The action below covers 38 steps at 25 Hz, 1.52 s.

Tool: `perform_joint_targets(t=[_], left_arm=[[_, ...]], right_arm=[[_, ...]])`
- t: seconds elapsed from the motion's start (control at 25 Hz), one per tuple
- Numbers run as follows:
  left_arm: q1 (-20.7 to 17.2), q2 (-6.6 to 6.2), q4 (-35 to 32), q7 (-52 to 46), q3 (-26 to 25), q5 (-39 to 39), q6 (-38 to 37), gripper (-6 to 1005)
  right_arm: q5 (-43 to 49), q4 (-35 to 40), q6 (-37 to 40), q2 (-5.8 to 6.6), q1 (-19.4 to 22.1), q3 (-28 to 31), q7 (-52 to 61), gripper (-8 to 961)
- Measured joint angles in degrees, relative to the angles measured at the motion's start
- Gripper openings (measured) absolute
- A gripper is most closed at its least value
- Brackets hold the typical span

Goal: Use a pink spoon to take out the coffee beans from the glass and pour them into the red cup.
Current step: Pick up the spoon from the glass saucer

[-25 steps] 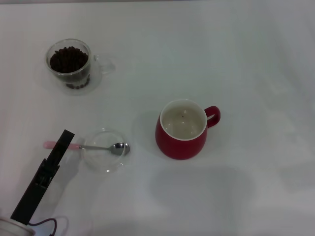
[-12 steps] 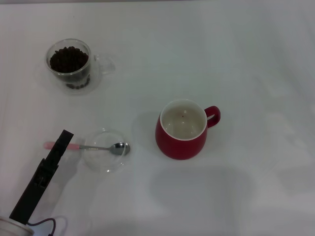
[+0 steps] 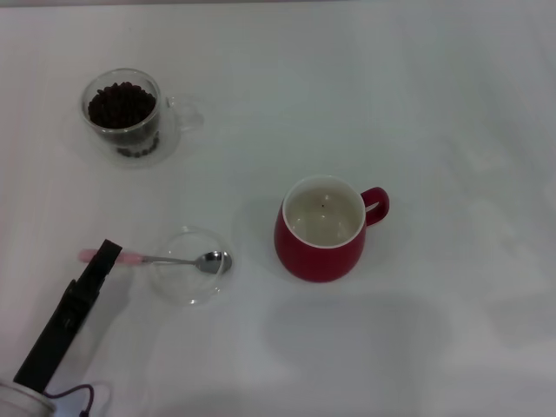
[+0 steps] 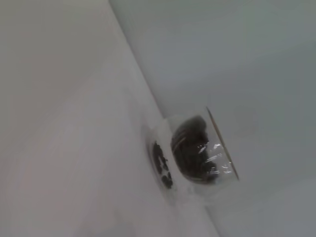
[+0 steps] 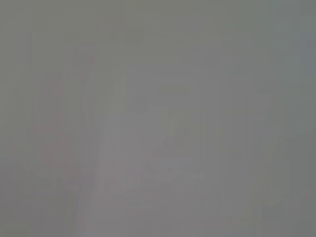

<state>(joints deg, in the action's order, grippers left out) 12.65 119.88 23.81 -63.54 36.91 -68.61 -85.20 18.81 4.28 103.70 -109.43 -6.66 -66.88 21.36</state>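
The spoon (image 3: 161,259) lies with its metal bowl resting across a clear dish (image 3: 189,266), pink handle sticking out toward my left claw (image 3: 108,252), whose tip sits right over the handle's middle. I cannot tell whether that claw is released or clenched. I judge the spoon light, stiff and slick, apt to pivot on the dish rim, so I'd pinch the pink handle near its middle. The glass (image 3: 124,113) of beans (image 3: 121,103) stands well beyond the claw; the red cup (image 3: 321,229) sits off to its right on the surface (image 3: 452,113). The right claw is out of sight.
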Motion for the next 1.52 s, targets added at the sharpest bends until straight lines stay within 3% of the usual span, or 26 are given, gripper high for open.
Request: perform_joint_targets(t=[0.16, 0.8, 1.16, 1.52], left_arm=[[0.14, 0.0, -0.98, -0.46, -0.16, -0.06, 1.23, 331], [-0.11, -0.09, -2.35, 2.01, -0.1, -0.21, 1.05, 143], [-1.11, -0.68, -4.67, 2.96, 0.4, -0.21, -4.24, 142], [-3.3, -0.98, -13.67, 1.34, 3.61, -0.21, -11.89, 137]], right_arm=[[0.0, 0.04, 0.0, -0.13, -0.01, 0.0, 0.0, 717], [0.0, 0.2, -0.53, -0.47, -0.63, 0.0, 0.0, 716], [0.0, 0.23, -0.45, -1.15, -0.45, 0.0, -1.54, 716], [-0.03, 0.78, -0.11, -2.96, -0.46, 0.0, -2.24, 715]])
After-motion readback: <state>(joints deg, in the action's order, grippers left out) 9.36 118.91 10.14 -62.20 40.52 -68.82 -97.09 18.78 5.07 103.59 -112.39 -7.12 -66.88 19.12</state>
